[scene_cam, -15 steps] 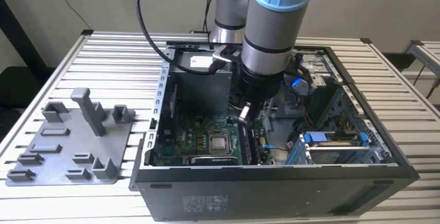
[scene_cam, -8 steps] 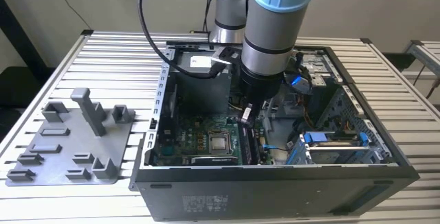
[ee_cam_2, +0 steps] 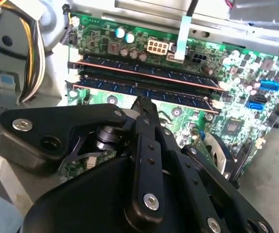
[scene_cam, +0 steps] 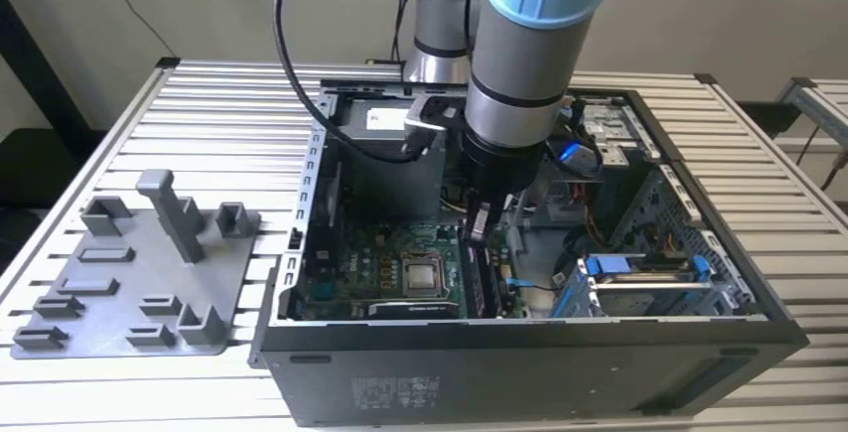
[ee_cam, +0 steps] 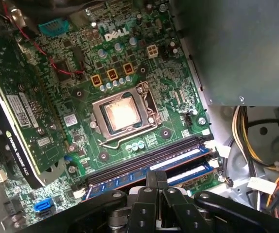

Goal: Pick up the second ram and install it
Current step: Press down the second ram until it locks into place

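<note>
My gripper (scene_cam: 475,221) is down inside the open computer case (scene_cam: 530,353), over the memory slots beside the processor socket (scene_cam: 421,275). Its black fingers (ee_cam_2: 144,126) are shut together with nothing between them. Their tips sit at the top edge of the second ram (ee_cam_2: 178,94), a dark blue stick standing upright in the slot closer to the gripper. Another stick (ee_cam_2: 144,72) sits in the slot beside it. In the first wrist view the gripper (ee_cam: 156,178) covers the middle of the second ram (ee_cam: 190,173).
A grey plastic tray (scene_cam: 133,283) with upright posts lies on the slatted table at the exterior view's left. A graphics card (ee_cam: 18,121), the processor socket (ee_cam: 122,114), bundled power cables (ee_cam: 261,160) and the drive cage (scene_cam: 649,278) crowd the slots.
</note>
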Robot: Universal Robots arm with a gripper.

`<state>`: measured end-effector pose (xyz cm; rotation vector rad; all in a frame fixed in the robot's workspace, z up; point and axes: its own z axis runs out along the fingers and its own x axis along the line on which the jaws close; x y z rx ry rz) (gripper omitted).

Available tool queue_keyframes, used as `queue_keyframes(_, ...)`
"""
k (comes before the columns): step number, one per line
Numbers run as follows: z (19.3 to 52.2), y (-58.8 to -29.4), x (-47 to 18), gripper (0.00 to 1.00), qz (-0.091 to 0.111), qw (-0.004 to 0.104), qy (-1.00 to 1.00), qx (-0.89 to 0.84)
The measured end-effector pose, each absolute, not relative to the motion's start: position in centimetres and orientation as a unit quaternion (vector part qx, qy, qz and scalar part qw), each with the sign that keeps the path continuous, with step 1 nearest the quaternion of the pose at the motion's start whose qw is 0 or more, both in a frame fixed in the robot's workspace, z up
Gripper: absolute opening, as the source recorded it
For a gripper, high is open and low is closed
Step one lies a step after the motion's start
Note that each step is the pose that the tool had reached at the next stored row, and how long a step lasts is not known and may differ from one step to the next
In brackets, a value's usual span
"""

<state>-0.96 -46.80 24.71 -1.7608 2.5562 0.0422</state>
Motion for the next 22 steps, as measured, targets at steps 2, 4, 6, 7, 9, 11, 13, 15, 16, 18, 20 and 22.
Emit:
queue_keyframes(2, 24.62, -46.8, -0.96, 0.11, 0.016, 0.02, 0.817, -0.575)
queue_keyframes(4, 24.53, -46.8, -0.96, 0.11, 0.019, 0.022, 0.813, -0.581)
queue_keyframes(6, 24.5, -46.8, -0.96, 0.11, 0.019, 0.022, 0.812, -0.583)
queue_keyframes(7, 24.49, -46.8, -0.96, 0.11, 0.019, 0.022, 0.811, -0.584)
queue_keyframes(9, 24.48, -46.8, -0.96, 0.11, 0.02, 0.022, 0.811, -0.584)
queue_keyframes(11, 24.47, -46.81, -0.76, 0.11, 0.02, 0.021, 0.811, -0.584)
queue_keyframes(13, 24.4, -46.82, -0.42, 0.11, 0.022, 0.019, 0.811, -0.584)
queue_keyframes(15, 24.15, -46.82, -0.33, 0.11, 0.022, 0.018, 0.811, -0.584)
queue_keyframes(16, 24.03, -46.82, -0.31, 0.11, 0.023, 0.018, 0.81, -0.586)
queue_keyframes(18, 23.83, -46.85, -0.32, 0.11, 0.023, 0.018, 0.806, -0.591)
queue_keyframes(20, 23.72, -46.93, -0.32, 0.11, 0.023, 0.018, 0.802, -0.596)
queue_keyframes(22, 23.68, -47.09, -0.31, 0.11, 0.024, 0.018, 0.8, -0.6)
